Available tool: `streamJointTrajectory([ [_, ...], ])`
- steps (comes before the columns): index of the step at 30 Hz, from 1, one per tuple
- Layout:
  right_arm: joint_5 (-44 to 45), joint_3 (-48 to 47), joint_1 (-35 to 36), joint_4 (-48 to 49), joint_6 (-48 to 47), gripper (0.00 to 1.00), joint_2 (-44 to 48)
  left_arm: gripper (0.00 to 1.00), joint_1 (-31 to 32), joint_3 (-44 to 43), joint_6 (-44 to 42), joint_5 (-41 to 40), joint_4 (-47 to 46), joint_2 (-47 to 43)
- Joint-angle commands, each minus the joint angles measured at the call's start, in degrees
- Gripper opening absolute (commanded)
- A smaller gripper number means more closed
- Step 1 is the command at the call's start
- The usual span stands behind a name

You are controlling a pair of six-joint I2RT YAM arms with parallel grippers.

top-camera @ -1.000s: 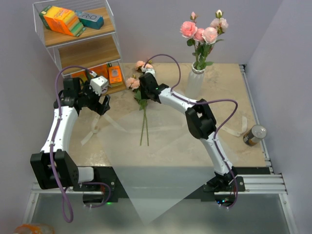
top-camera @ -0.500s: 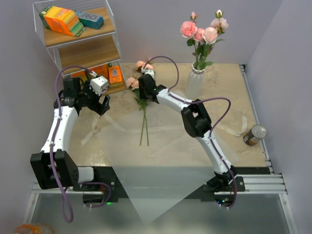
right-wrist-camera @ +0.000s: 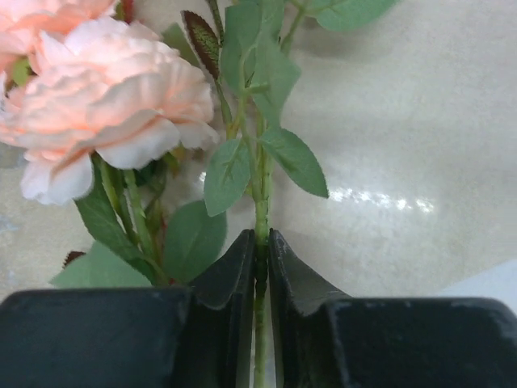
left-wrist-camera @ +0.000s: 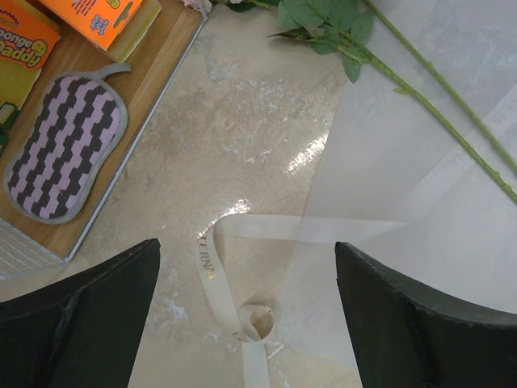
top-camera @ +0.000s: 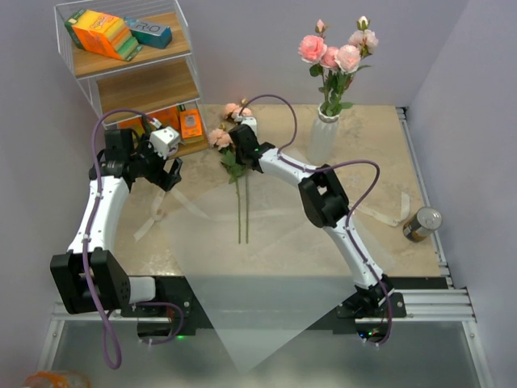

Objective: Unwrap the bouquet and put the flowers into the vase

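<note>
My right gripper (right-wrist-camera: 260,244) is pinched tight on a thin green rose stem (right-wrist-camera: 261,202) below a ruffled peach bloom (right-wrist-camera: 97,105), upper centre of the overhead view. My left gripper (left-wrist-camera: 246,249) gapes wide and empty above curled cream ribbon (left-wrist-camera: 212,275) and filmy translucent paper (left-wrist-camera: 404,186). The ribbed white vase (top-camera: 323,139) stands upper right.

Wire shelf (top-camera: 149,89), striped scrubber (left-wrist-camera: 66,147), metal can (top-camera: 422,224)

White links (top-camera: 97,214), black joints (top-camera: 327,202); purple cables (top-camera: 103,327); left claw (left-wrist-camera: 246,259) black, wedge-fingered.
</note>
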State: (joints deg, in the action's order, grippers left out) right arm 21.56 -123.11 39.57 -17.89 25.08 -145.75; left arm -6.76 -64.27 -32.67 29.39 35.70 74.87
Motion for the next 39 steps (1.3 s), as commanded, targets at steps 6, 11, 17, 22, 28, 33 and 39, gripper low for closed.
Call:
streamJointTrajectory([
  [6,5.16,7.44,-0.28,3.48,-1.26,0.01,14.78,0.93,-0.71,-0.07,-0.64,0.67,-0.02,-0.34],
  [11,5.95,10.69,-0.28,4.70,-3.19,0.00,24.26,0.92,-0.71,-0.15,-0.47,0.41,0.95,0.10],
  [17,2.70,14.83,-0.28,13.31,-12.32,0.00,37.19,0.92,-0.62,-2.08,0.41,1.20,2.35,-1.13],
  [22,1.64,12.90,-0.46,20.93,-22.78,0.00,47.64,0.91,-0.62,-3.32,0.67,2.07,2.97,-1.04],
  [28,-0.29,23.86,-0.99,52.38,-38.50,0.00,58.90,0.90,-0.71,-3.41,0.50,3.13,3.06,-0.52],
  [33,-0.12,22.14,-3.36,62.01,-50.21,0.00,56.55,0.90,-0.62,-3.14,0.06,2.61,2.71,0.19],
  [39,-1.34,22.83,-6.26,70.08,-56.10,0.00,53.39,0.89,-0.71,-2.61,-0.12,2.52,2.09,0.45],
])
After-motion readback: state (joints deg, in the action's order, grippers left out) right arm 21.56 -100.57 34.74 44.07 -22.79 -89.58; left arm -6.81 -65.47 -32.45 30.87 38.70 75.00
